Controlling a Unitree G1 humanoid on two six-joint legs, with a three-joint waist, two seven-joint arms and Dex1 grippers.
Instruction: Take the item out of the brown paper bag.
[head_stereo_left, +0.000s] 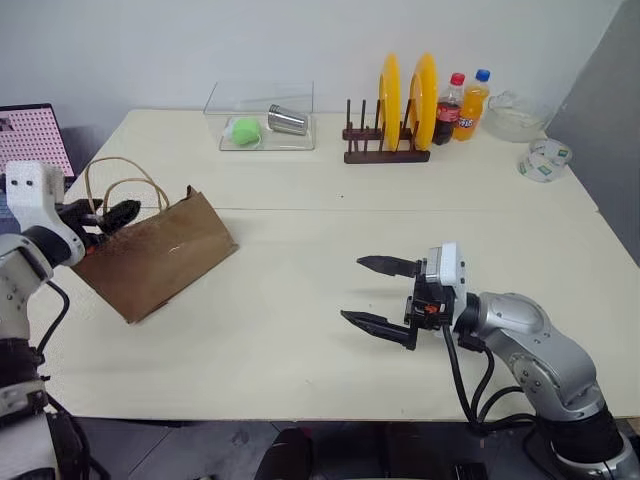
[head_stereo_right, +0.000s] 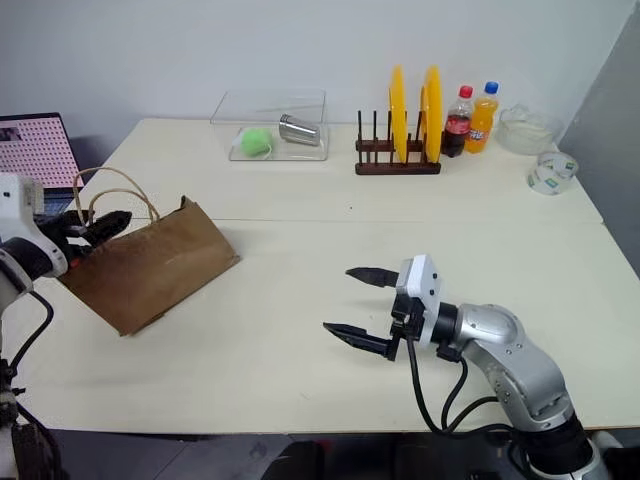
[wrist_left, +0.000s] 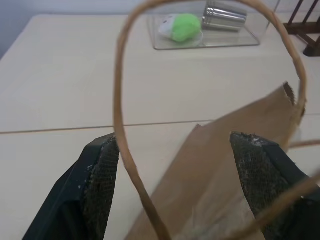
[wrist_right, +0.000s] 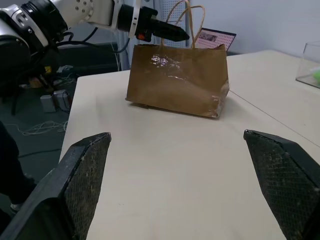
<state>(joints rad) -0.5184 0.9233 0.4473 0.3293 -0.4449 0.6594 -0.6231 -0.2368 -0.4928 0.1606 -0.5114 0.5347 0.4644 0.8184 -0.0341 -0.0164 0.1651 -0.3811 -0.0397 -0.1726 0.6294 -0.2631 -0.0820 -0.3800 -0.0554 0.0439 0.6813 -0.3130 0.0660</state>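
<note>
The brown paper bag (head_stereo_left: 160, 252) stands upright at the table's left, its mouth and two cord handles (head_stereo_left: 125, 178) facing up. At that mouth is my left gripper (head_stereo_left: 112, 220), open. In the left wrist view one handle loop (wrist_left: 122, 150) and the bag's top edge (wrist_left: 240, 120) pass between its spread fingers (wrist_left: 100, 185). The item is hidden, presumably inside the bag. My right gripper (head_stereo_left: 352, 290) hovers open over the table's middle, pointing toward the bag with nothing between its fingers.
At the back stand a clear tray (head_stereo_left: 262, 128) with a green ball (head_stereo_left: 245, 131) and a metal cup, a rack with two yellow plates (head_stereo_left: 405, 100), two soda bottles (head_stereo_left: 462, 105) and a glass bowl. A tape roll (head_stereo_left: 545, 160) lies far right, a laptop (head_stereo_left: 30, 135) far left.
</note>
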